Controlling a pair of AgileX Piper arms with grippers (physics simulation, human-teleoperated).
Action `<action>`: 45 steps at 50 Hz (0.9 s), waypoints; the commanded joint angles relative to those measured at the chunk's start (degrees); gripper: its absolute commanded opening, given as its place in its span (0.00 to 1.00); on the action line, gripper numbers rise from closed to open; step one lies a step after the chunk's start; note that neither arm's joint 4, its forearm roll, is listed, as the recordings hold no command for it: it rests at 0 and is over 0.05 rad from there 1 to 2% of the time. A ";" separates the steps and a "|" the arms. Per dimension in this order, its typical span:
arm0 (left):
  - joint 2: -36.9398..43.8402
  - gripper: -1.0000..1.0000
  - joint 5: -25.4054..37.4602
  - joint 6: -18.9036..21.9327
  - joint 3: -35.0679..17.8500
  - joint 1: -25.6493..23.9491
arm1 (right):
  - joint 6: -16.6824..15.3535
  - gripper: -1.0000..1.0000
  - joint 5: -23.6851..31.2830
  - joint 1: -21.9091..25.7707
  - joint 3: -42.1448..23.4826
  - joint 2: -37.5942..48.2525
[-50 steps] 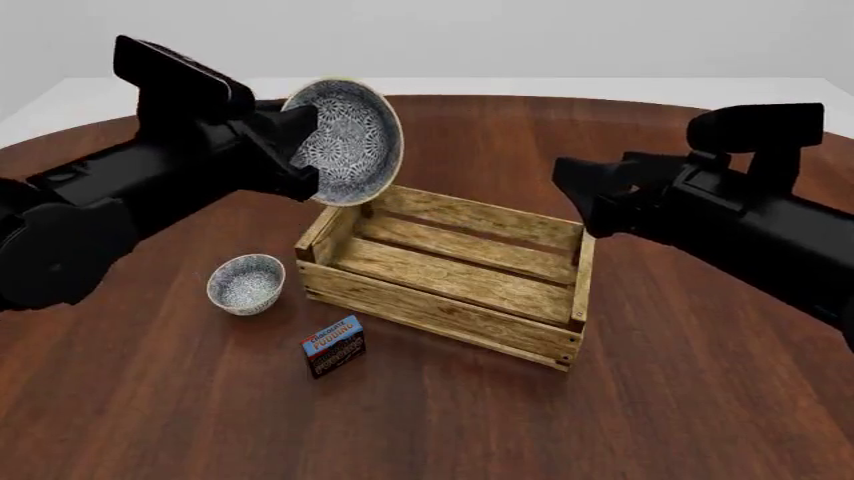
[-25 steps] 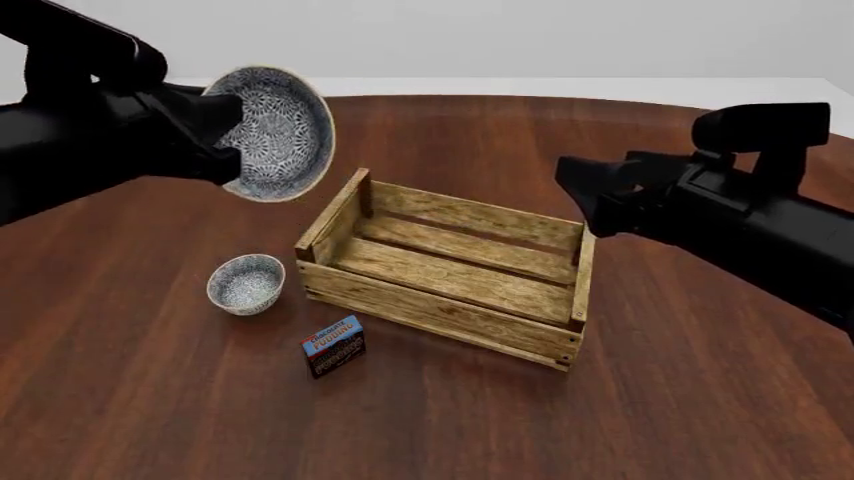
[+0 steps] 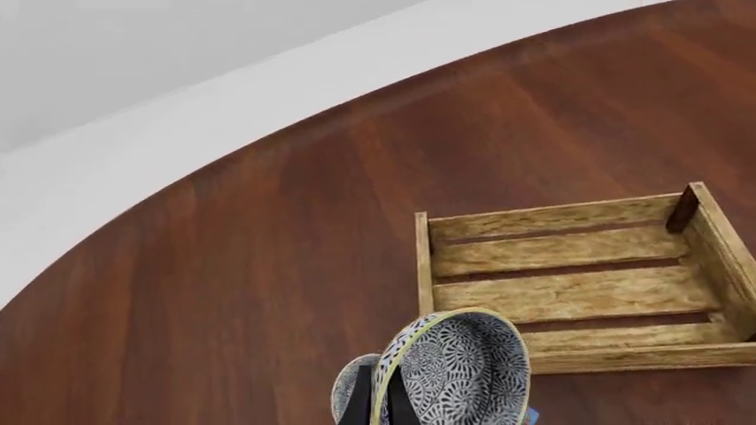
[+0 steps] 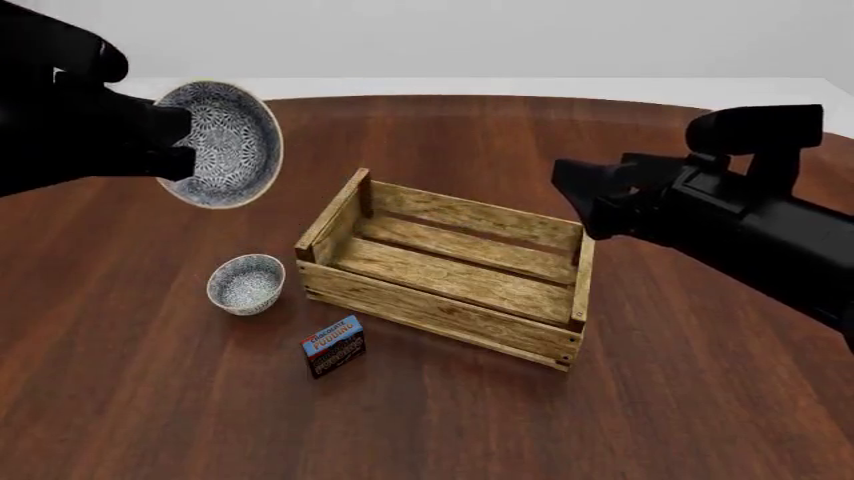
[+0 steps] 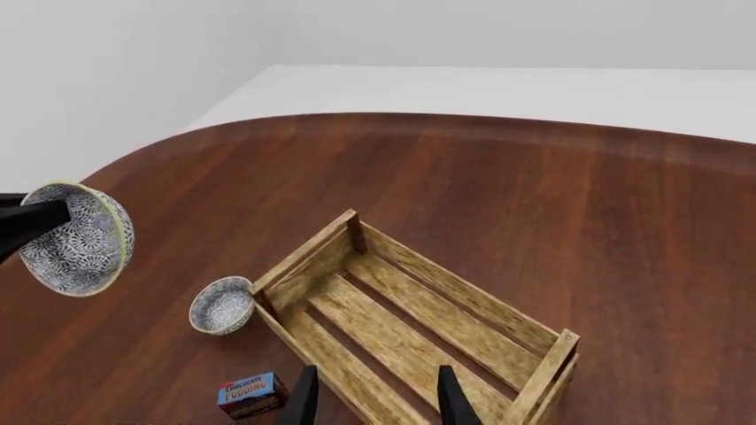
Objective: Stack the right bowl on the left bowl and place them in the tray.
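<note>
My left gripper [image 4: 171, 145] is shut on the rim of the right bowl [image 4: 224, 143], a white bowl with a blue-grey speckled pattern. It holds the bowl tipped on its side in the air, left of the tray and above the left bowl. The bowl also shows in the left wrist view [image 3: 466, 372] and the right wrist view [image 5: 77, 239]. The left bowl [image 4: 247, 283], which looks the same, stands upright on the table left of the tray [image 4: 447, 262], a wooden slatted crate with nothing in it. My right gripper [image 4: 577, 200] is open and empty above the tray's right end; its fingers [image 5: 304, 403] show apart.
A small red-and-blue box [image 4: 334, 345] lies on the table in front of the tray's left corner. The round dark wooden table [image 4: 160, 400] ends at a curved far edge. The right wrist view also shows the left bowl [image 5: 222, 305], the tray [image 5: 413, 328] and the box [image 5: 250, 394].
My left arm has carried the held bowl leftward, from over the tray's far left corner to above the bowl on the table. The right arm has barely moved.
</note>
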 commanded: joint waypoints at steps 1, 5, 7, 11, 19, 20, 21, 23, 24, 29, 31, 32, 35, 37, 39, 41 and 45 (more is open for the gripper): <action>-0.12 0.00 0.62 0.38 -0.18 0.67 | -0.02 1.00 0.01 0.03 0.01 0.00; -0.12 0.00 0.62 0.38 -0.18 0.67 | -0.02 1.00 0.01 0.03 0.01 0.00; -0.12 0.00 0.62 0.38 -0.18 0.67 | -0.02 1.00 0.01 0.03 0.01 0.00; -0.12 0.00 0.62 0.38 -0.18 0.67 | -0.02 1.00 0.01 0.03 0.01 0.00; 1.65 0.00 -0.10 -0.40 0.94 0.95 | 0.00 1.00 0.19 0.14 -0.03 -0.13; 1.97 0.00 -0.26 -0.29 1.09 1.18 | 0.00 1.00 0.17 0.13 -0.02 -0.09; 2.16 0.00 -0.39 -0.27 1.15 1.29 | -0.05 1.00 0.15 0.09 -0.03 -0.06; 2.77 0.00 -0.50 -0.32 1.26 1.58 | -0.02 1.00 0.15 0.13 -0.02 -0.08; 3.03 0.00 -0.61 -0.42 1.32 1.63 | -0.03 1.00 0.13 0.15 -0.01 -0.06; 4.03 0.00 -1.15 -0.65 1.75 1.75 | -0.01 1.00 0.00 0.25 0.04 0.11; 4.76 0.00 -1.41 -0.74 2.11 1.82 | -0.04 1.00 0.04 0.30 0.03 0.11; 4.91 0.00 -1.58 -0.82 2.18 1.92 | -0.06 1.00 0.06 0.31 0.01 0.10; 5.96 0.00 -2.29 -0.96 2.60 2.34 | -0.05 1.00 0.09 0.30 -0.01 0.09; 6.57 0.00 -2.80 -1.25 2.93 2.36 | -0.06 1.00 0.09 0.28 -0.02 0.12; 6.95 0.00 -2.97 -1.28 3.09 2.54 | -0.06 1.00 0.07 0.26 -0.01 0.12; 7.38 0.00 -3.41 -1.34 3.48 2.58 | -0.07 1.00 0.05 0.23 0.01 0.12; 8.37 0.00 -4.34 -1.38 4.14 2.95 | -0.04 1.00 0.05 0.23 0.07 0.04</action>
